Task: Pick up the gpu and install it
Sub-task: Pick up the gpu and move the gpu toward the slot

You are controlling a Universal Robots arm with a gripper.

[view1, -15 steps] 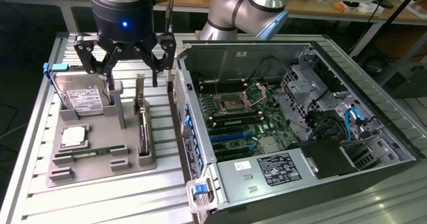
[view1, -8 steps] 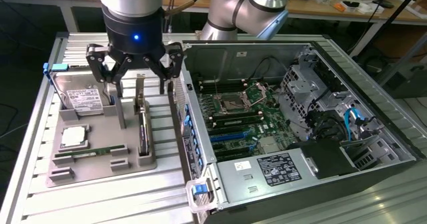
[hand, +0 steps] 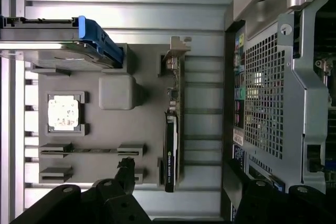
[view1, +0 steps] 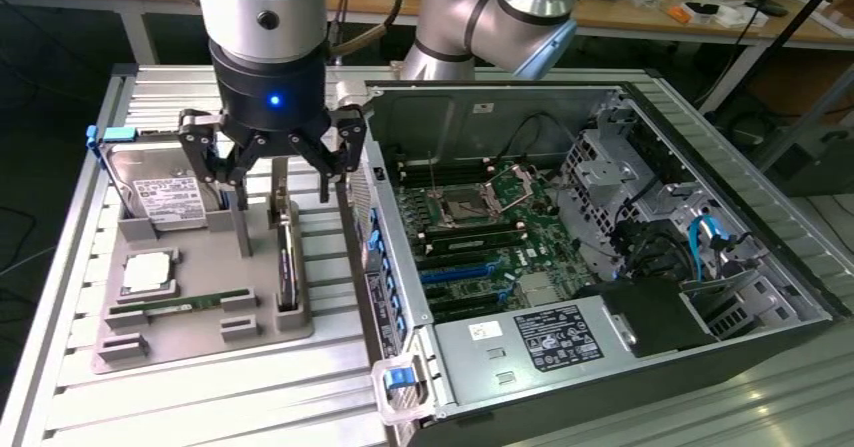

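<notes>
The gpu (view1: 284, 257) is a thin dark card standing on its edge in a slot at the side of the grey parts holder (view1: 200, 342) nearest the computer case, its silver bracket at the far end. From the wrist it appears edge-on as the gpu (hand: 172, 135), bracket (hand: 176, 52) pointing away from the fingers. My gripper (view1: 278, 172) hangs open above the card's nearer part, one finger on either side, touching nothing. In the wrist view the gripper (hand: 189, 198) shows a dark fingertip (hand: 126, 171) over the holder (hand: 105, 124).
The holder also carries a silver hard drive (view1: 167, 195) with blue clips, a square processor (view1: 147, 272) and a green memory stick (view1: 180, 304). The open computer case (view1: 747, 207) lies at the exterior view's right, with the motherboard and blue card slots (view1: 467, 272) exposed.
</notes>
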